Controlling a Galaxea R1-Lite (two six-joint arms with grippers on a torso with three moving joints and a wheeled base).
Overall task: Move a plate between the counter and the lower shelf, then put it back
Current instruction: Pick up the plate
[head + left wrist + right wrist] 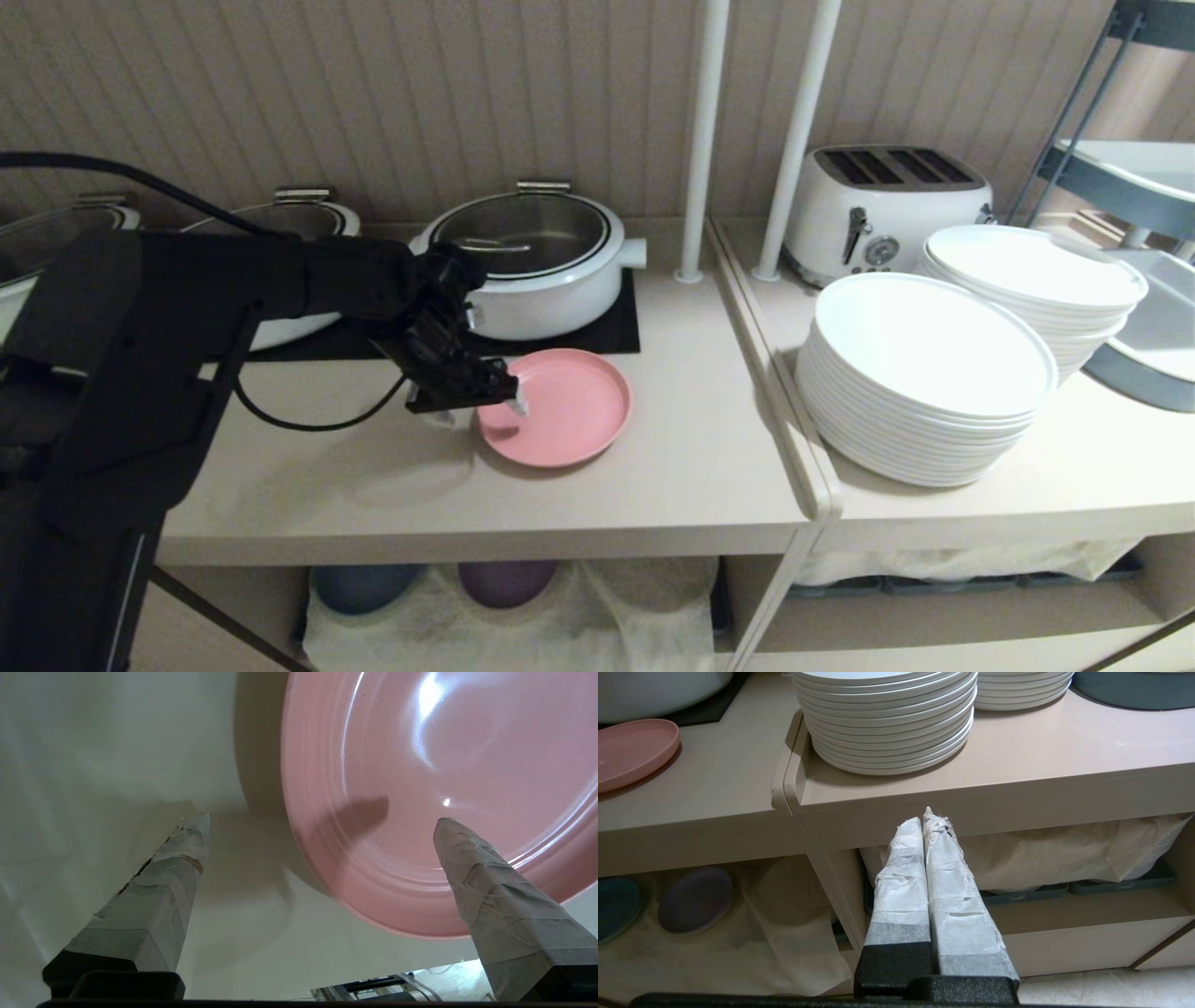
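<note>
Two spread fingers [187, 849] of left gripper [485, 406] straddling the plate [560, 406] rim on worktop [672, 467], apparently poised to pinch

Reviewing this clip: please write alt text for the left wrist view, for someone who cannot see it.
The open left gripper, its two tape-wrapped fingers spread wide, straddles the near rim of a small round glossy pink plate lying flat on the beige counter. One fingertip is over the plate's inside, the other over bare counter; nothing is gripped.
</note>
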